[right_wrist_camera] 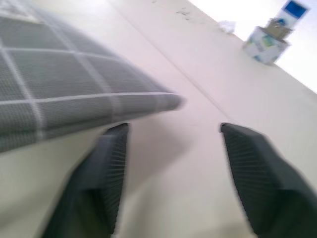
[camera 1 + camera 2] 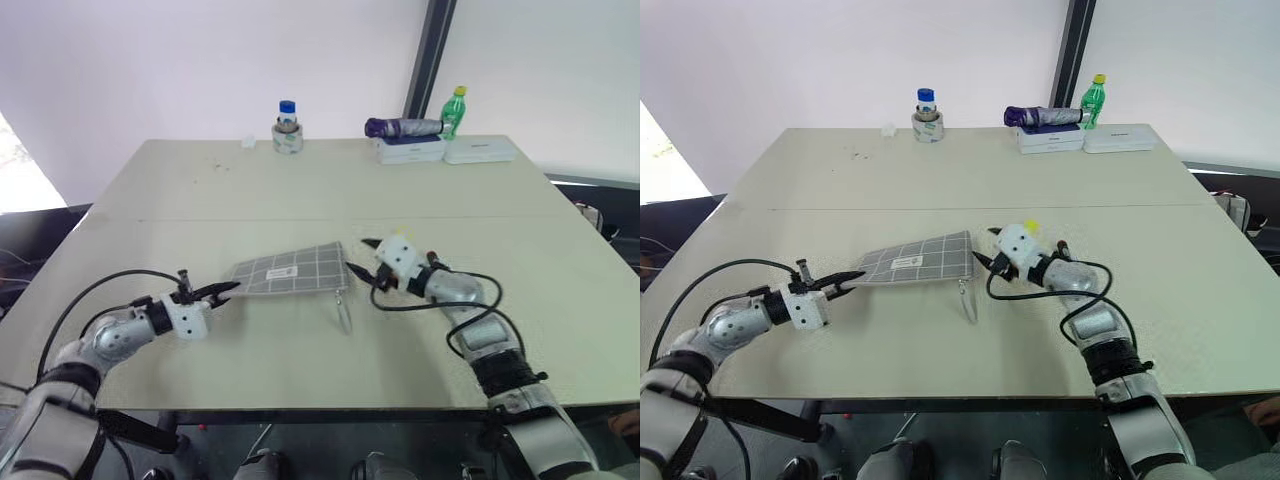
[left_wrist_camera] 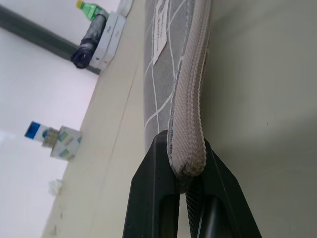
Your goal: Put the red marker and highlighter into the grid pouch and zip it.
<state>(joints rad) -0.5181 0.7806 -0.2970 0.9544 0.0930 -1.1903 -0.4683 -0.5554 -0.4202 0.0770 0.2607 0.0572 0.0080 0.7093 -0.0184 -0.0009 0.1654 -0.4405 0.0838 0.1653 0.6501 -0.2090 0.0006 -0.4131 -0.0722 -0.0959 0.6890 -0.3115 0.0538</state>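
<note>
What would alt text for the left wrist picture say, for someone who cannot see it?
Two black fingers of the robot's left hand pinch the end of a grey grid pouch, which stretches away over a pale table. Far off stand a small blue-capped bottle and a green bottle by white boxes.

A flat grey fabric grid pouch (image 2: 291, 272) with white lines and a small white label is held up at the centre of the frame just above a pale beige table (image 2: 300, 190). The left gripper (image 2: 226, 290), lower left, pinches its left corner. The right gripper (image 2: 364, 258), fingers parted, sits just beside its right end, above a dangling zipper cord (image 2: 343, 312).
</note>
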